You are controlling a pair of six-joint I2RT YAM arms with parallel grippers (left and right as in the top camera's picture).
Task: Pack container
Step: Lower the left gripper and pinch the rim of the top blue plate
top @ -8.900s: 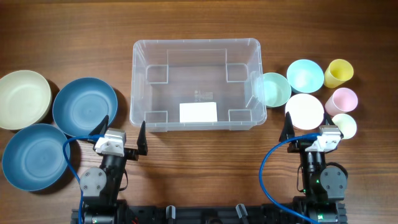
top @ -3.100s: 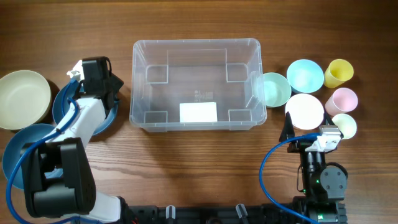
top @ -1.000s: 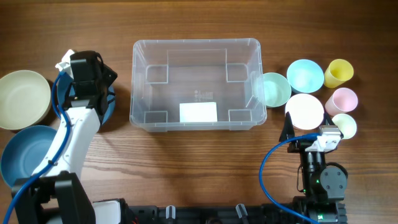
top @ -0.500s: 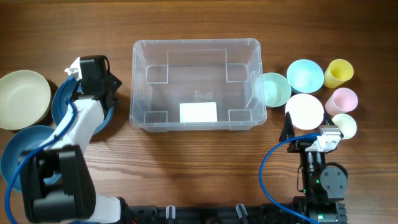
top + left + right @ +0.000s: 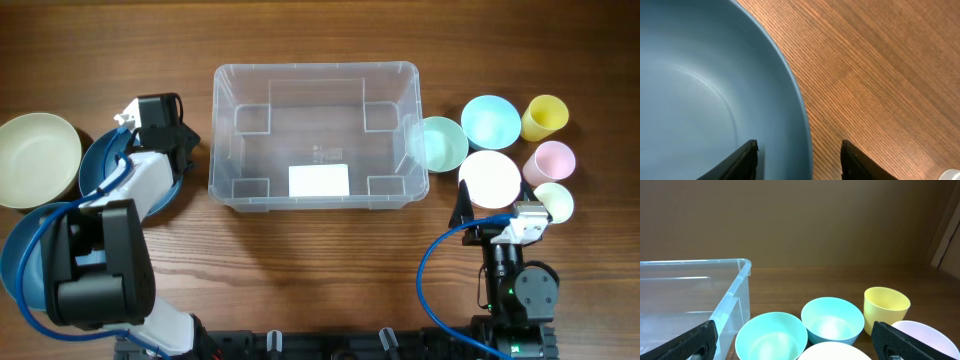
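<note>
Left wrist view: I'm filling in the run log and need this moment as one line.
left pincer: open, astride blue bowl rim | right pincer: open, holding nothing | container: nothing packed

Hidden under the left arm (image 5: pixel 100 270) in the overhead view: much of the nearer blue bowl (image 5: pixel 20 265), the right part of the farther blue bowl (image 5: pixel 98 160), and the left hand (image 5: pixel 799 150) below its wrist housing. Cut off in the left wrist view: that farther bowl at the left and bottom edges, the fingers (image 5: pixel 740 162) at the bottom. Cropped in the right wrist view: the container (image 5: pixel 690 290) at the left edge, the white bowl (image 5: pixel 830 352) and pink cup (image 5: pixel 935 335) at the bottom.
</note>
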